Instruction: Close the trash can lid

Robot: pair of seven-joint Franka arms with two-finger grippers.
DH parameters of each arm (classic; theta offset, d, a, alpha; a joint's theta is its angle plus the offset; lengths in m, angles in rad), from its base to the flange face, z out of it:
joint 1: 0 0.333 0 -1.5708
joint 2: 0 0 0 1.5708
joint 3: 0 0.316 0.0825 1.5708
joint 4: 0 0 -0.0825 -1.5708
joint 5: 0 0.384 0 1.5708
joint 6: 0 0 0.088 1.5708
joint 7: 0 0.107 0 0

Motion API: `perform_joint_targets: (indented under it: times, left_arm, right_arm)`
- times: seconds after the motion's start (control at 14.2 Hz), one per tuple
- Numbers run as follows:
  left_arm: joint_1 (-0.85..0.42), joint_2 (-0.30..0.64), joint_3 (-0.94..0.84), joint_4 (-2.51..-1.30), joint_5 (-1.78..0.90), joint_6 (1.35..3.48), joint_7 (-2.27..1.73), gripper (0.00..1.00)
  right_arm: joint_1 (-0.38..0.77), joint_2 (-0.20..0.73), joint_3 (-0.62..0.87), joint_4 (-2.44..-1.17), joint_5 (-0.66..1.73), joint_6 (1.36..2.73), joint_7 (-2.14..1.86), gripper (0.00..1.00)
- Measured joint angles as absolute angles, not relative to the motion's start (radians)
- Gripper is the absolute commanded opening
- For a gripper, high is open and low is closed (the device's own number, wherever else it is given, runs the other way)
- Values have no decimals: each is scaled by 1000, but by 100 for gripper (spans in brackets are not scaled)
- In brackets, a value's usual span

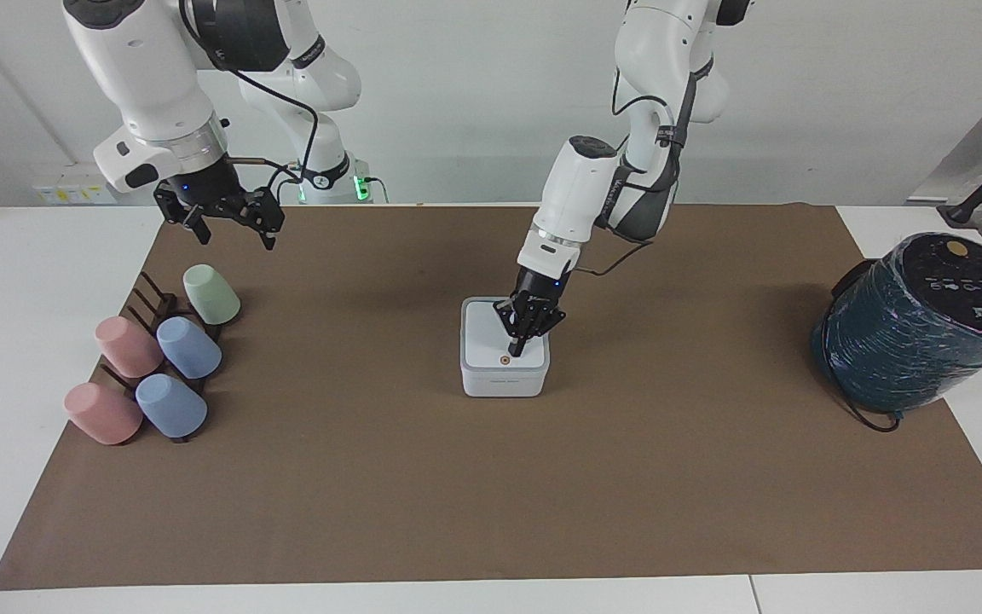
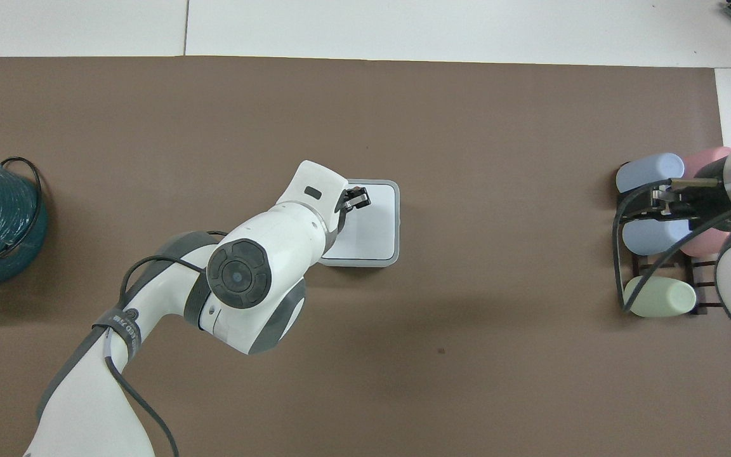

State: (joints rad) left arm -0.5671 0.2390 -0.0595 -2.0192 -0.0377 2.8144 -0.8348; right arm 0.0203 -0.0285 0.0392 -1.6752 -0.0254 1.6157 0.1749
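Observation:
The small white trash can stands mid-table on the brown mat. Its white lid lies flat on top, with the orange dot facing up near the edge farthest from the robots. My left gripper is shut and empty, tilted, with its tips down on the lid right beside the dot. In the overhead view the left gripper covers the dot on the lid. My right gripper is open and empty and waits in the air by the cup rack.
A dark rack with several pastel cups lies at the right arm's end of the table. A large dark teal wrapped cylinder with a black cable stands at the left arm's end. The brown mat covers most of the table.

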Motion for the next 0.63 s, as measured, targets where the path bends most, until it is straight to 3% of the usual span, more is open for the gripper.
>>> perform_joint_targets:
  times: [0.28,0.63]
  left_arm:
    - [-567,247,-59,-1991,-38,2771,-835,0]
    - [-540,255,-55,-1870,-38,2497,-829,0]
  right_arm:
    - [20,-29,39,-1675,-25,1616,175,100]
    - [20,-29,39,-1675,-25,1616,175,100]
